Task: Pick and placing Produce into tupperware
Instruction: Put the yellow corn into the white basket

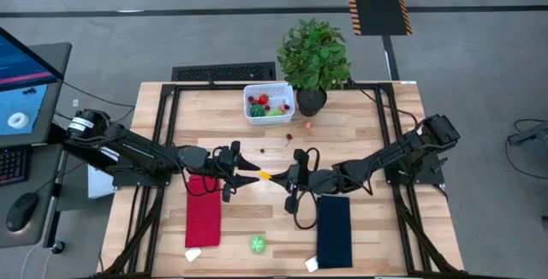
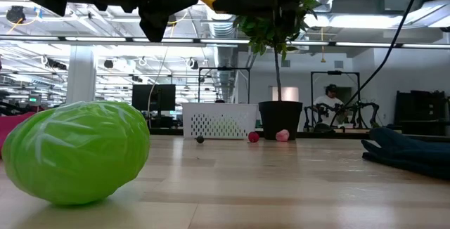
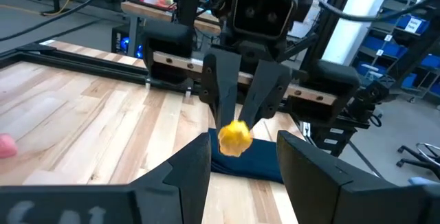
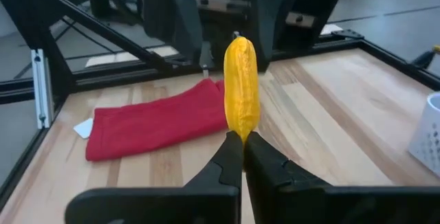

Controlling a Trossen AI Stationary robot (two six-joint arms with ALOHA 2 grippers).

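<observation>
Green and glossy, a toy cabbage (image 2: 77,152) fills the lower left of the low view; from above it is a small green shape (image 1: 257,244) near the bottom edge of the table (image 1: 360,133), between the red cloth (image 1: 203,210) and the dark blue cloth (image 1: 334,230).

At the centre of the high view my two arms meet above the table. My right end effector (image 1: 281,175) is pinched narrow on one tip of a yellow toy banana (image 4: 241,90), which sticks out straight toward my left arm. My left end effector (image 1: 247,171) faces it with fingers (image 3: 184,168) half spread on either side of the banana's free end; I cannot tell whether they touch it.

Up in the centre of the high view, the white perforated basket (image 1: 268,102) sits just beside the potted plant (image 1: 313,56) and already holds red and green produce (image 1: 259,106). Just below the pot on the table lie a red piece (image 1: 288,138) and a pink piece (image 1: 308,126), with a small dark piece (image 1: 261,151) further left.
</observation>
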